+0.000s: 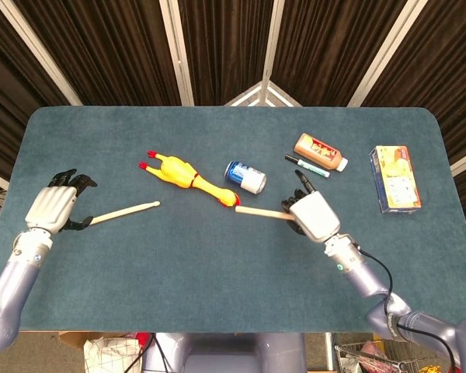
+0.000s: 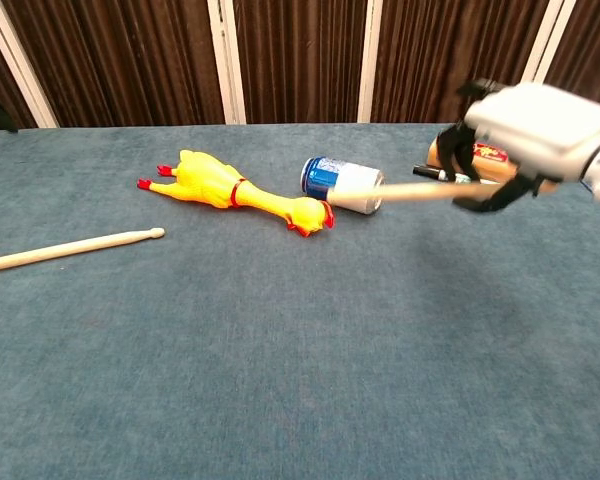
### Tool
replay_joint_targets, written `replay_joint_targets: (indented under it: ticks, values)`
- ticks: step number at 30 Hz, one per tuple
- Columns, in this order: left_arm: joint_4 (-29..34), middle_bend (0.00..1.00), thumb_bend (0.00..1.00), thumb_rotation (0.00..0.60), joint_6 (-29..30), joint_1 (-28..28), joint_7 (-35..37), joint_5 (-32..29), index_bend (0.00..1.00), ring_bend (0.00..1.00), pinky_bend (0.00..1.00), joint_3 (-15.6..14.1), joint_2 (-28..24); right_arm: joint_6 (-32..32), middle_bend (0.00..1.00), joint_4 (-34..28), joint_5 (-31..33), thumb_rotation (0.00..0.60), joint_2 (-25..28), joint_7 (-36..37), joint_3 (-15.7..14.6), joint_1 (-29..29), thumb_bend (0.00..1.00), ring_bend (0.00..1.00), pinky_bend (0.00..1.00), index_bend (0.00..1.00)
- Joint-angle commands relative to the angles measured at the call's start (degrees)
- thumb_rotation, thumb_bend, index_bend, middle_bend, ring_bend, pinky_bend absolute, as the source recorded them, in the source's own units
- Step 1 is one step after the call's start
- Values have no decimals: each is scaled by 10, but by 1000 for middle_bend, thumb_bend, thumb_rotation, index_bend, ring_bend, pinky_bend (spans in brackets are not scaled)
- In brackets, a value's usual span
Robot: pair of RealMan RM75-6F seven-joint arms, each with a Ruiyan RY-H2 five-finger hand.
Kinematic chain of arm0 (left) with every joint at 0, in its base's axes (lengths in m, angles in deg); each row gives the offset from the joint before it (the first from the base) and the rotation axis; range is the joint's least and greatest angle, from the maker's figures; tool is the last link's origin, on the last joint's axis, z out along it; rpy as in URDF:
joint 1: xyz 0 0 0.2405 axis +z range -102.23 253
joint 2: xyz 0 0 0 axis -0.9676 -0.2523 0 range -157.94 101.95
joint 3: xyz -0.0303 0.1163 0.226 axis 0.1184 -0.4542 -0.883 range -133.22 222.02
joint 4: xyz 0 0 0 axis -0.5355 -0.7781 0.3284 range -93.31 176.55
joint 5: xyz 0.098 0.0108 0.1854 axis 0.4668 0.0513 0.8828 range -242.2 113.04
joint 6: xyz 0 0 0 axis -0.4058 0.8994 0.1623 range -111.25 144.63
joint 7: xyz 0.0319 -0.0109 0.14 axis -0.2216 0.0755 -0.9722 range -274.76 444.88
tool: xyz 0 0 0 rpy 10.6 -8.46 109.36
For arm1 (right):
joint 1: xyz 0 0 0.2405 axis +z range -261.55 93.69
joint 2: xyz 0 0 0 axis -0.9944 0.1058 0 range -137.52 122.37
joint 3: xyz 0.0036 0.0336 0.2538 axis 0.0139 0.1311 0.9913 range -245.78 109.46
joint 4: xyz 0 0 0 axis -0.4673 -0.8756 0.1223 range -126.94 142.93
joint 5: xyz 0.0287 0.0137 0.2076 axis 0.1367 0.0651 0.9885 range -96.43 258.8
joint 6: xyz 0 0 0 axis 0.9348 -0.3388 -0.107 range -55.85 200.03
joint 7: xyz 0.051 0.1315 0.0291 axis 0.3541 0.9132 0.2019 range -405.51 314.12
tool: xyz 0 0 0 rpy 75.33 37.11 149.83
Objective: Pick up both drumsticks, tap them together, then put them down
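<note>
On a blue-green felt table [image 1: 217, 256] with rounded corners, backed by dark brown pleated curtains [image 1: 225, 47] hanging between pale posts, two drumsticks are showing. The left stick [image 1: 124, 212] is lying flat on the felt, butt end just beside the left hand [image 1: 53, 208], whose fingers are spreading apart and gripping nothing. The right hand [image 1: 311, 215] is holding the right stick [image 1: 262, 210], fingers curling around the tip end, butt pointing left toward a yellow rubber chicken [image 1: 188, 179]; in the chest view the stick is hanging level above the felt. A blue-and-white can [image 1: 245, 176] is lying on its side behind the stick. Further right are sitting a brown bottle [image 1: 321, 151], a marker [image 1: 307, 165] and a yellow box [image 1: 394, 178]. Label print on all three is too small to read.
</note>
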Motion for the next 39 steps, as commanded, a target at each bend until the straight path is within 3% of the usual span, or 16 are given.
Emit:
replay_joint_targets:
  ticks: [1,10,16,18,27,31,35,39]
  values:
    - [21,98,377,600,14,19,18,40,220,0,0,-11,-20,11,669,23,-3,600,-22,-12,-10,2,492,451,0,707]
    - [23,85,376,600,13,33,37,74,208,0,0,-27,-29,32,669,53,27,600,-52,-9,-3,-2,491,451,0,702]
    - [35,70,376,600,15,44,48,96,178,0,0,-37,-42,69,606,36,74,600,-53,-44,13,-6,491,443,0,548]
    - [43,66,377,600,17,48,52,105,168,0,0,-41,-49,86,562,22,92,600,-47,-65,15,-9,492,421,0,485]
    - [83,57,376,600,29,66,60,142,155,0,0,-54,-89,130,465,-49,161,600,-18,-139,27,-17,491,365,0,367]
    - [90,47,376,600,36,72,61,153,145,0,0,-56,-97,132,373,-84,190,600,-3,-170,35,-21,491,296,0,251]
    - [95,37,376,600,73,95,59,188,124,0,0,-66,-100,115,237,-151,227,600,26,-187,52,-36,373,194,0,118]
    - [100,32,324,600,143,150,33,223,94,0,0,-96,-99,68,139,-222,258,600,53,-197,67,-62,286,131,0,49]
